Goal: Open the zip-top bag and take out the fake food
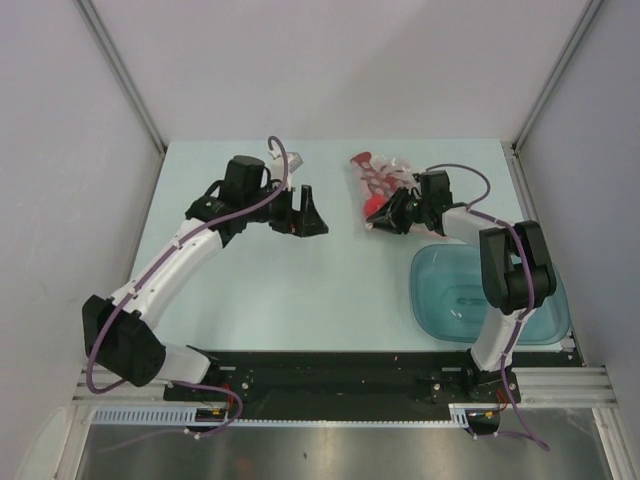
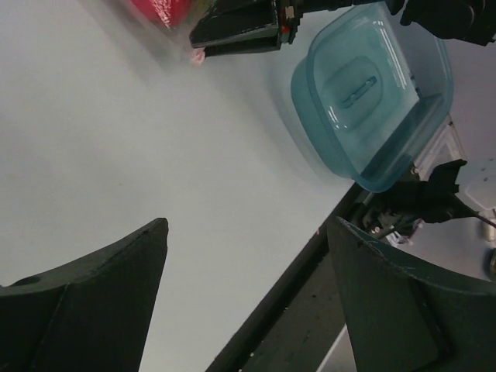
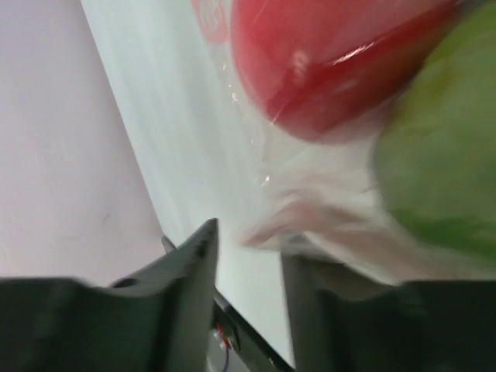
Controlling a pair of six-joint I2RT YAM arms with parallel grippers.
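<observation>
The zip-top bag (image 1: 384,181) lies at the back right of the table, clear and crinkly, with a round red fruit (image 1: 371,176) showing inside. My right gripper (image 1: 383,217) is at the bag's near end. In the right wrist view its jaws (image 3: 249,240) stand a little apart. The bag's pinkish zip edge (image 3: 283,222) lies blurred over the right fingertip. The round red fruit (image 3: 333,54) and the lime-green fruit (image 3: 442,170) fill the view, inside the plastic. My left gripper (image 1: 310,212) hovers wide open and empty (image 2: 248,225), left of the bag.
A translucent teal-blue tray (image 1: 436,300) stands at the near right beside the right arm's base and also shows in the left wrist view (image 2: 325,116). The black base rail (image 1: 330,365) runs along the table's near edge. Grey walls close in the back and sides.
</observation>
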